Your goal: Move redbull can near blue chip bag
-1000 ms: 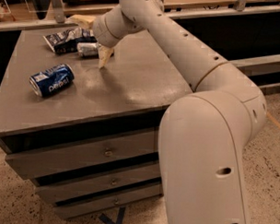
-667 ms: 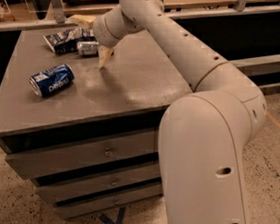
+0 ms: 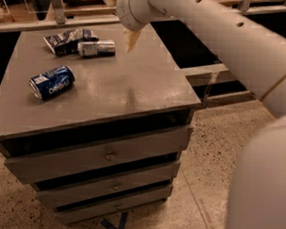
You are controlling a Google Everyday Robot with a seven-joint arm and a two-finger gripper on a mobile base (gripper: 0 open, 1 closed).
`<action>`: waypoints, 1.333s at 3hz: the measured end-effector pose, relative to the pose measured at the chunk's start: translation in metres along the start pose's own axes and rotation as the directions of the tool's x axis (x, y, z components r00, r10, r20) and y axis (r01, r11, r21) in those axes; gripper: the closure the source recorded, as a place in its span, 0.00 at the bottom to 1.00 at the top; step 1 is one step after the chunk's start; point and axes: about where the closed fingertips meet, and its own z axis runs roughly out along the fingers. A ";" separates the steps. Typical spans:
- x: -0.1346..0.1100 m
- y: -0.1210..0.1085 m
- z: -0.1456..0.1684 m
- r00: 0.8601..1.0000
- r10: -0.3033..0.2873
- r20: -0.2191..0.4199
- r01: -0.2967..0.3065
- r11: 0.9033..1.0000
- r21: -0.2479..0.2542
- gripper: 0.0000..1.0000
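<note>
The redbull can (image 3: 96, 48) lies on its side at the back of the grey cabinet top (image 3: 134, 83). Its left end touches or nearly touches the blue chip bag (image 3: 65, 39), which lies crumpled at the back left. My gripper (image 3: 132, 39) hangs from the white arm above the back middle of the top, a little to the right of the can and clear of it. It holds nothing that I can see.
A dark blue Pepsi can (image 3: 52, 81) lies on its side at the left of the top. The cabinet has several drawers (image 3: 108, 155) below. My white arm (image 3: 216, 29) spans the upper right. Speckled floor (image 3: 212, 152) lies to the right.
My gripper has drawn back to the right, away from the redbull can, which stays lying next to the chip bag. The camera view has not shifted.
</note>
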 end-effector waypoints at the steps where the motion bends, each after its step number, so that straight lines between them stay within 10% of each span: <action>1: 0.023 -0.025 -0.086 0.973 -0.011 -0.230 0.031 0.996 0.086 0.00; 2: 0.038 -0.009 -0.138 0.928 -0.006 -0.373 0.050 0.993 0.108 0.00; 4: 0.032 0.008 -0.132 0.927 0.033 -0.374 0.004 0.995 0.098 0.00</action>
